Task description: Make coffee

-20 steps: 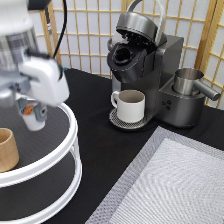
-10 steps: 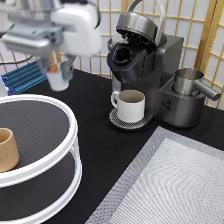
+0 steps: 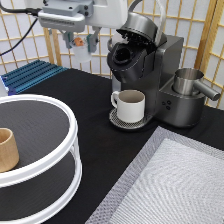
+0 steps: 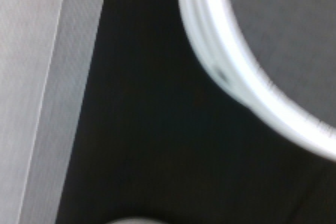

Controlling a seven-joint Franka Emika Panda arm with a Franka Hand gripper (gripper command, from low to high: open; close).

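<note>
Gripper [image 3: 80, 42] clenched on coffee pod [image 3: 79, 42] above counter's far edge – brewer [image 3: 145, 75] lid open, chamber w/o pod, mug [image 3: 131, 105] in place

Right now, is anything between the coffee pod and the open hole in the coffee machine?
Nothing visible is. The end effector holds the coffee pod in the air, to the exterior view's left of the coffee machine, whose lid is up.
</note>
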